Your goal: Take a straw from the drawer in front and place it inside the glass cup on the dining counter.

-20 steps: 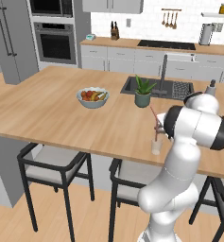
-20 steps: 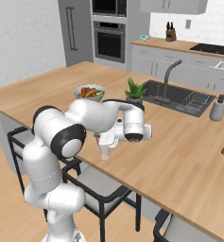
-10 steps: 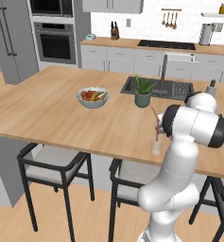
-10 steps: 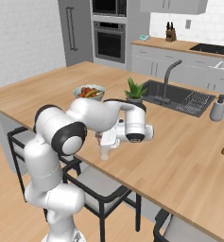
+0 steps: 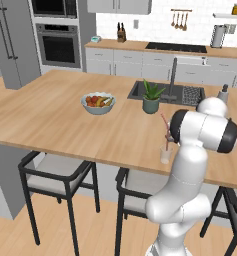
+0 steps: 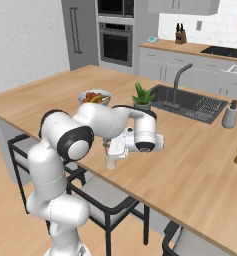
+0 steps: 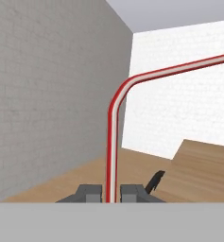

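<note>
The hand [image 6: 116, 145] is pinched tight on the straw [image 5: 166, 127], holding it over the glass cup [image 5: 165, 154], which sits very near the front edge of the table [image 5: 55, 117]. I can't tell whether the straw's lower end is inside the cup already. My worry is the drop: the straw is tall and bent at the top, so, let go tilted, it could tip the light cup or slide out over the rim and off the edge. Behind the cup lies open wood; the plant pot [image 5: 151, 104] and fruit bowl [image 5: 97, 103] stand well apart.
</note>
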You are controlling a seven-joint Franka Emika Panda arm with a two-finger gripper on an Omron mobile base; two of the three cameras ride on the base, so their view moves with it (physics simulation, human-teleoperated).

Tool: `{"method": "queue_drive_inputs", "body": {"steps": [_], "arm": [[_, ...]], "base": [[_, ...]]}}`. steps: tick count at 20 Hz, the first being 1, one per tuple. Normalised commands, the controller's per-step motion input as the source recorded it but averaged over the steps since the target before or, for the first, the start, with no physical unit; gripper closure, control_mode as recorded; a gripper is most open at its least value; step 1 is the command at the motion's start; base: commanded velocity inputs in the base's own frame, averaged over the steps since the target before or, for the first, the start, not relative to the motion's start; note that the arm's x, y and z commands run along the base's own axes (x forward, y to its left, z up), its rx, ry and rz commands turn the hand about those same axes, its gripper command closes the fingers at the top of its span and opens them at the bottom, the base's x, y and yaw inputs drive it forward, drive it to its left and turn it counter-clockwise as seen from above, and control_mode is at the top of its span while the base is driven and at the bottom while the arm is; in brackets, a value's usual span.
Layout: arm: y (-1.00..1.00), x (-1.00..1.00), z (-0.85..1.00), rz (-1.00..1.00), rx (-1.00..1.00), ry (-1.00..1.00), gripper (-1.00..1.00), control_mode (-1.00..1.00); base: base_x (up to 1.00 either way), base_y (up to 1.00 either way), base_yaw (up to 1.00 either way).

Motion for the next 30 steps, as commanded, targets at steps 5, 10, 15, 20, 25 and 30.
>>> {"method": "queue_drive_inputs", "body": {"steps": [5,10,15,20,25,30], "arm": [[-0.03,0.03,-0.06,0.00,0.01,0.01,1.00,-1.00],[-0.05,0.04,-0.04,0.00,0.02,0.01,1.00,-1.00],[-0.02,0.02,-0.08,0.00,0.01,0.01,1.00,-1.00],[0.00,0.00,-0.11,0.00,0.00,0.00,1.00,-1.00],[0.00,0.00,-0.07,0.00,0.00,0.00,1.00,-1.00],[0.00,0.00,0.00,0.00,0.00,0.00,1.00,-1.00]], "base": [[0.00,0.00,0.00],[0.00,0.00,0.00],[0.00,0.00,0.00],[0.00,0.00,0.00],[0.00,0.00,0.00],[0.00,0.00,0.00]]}}
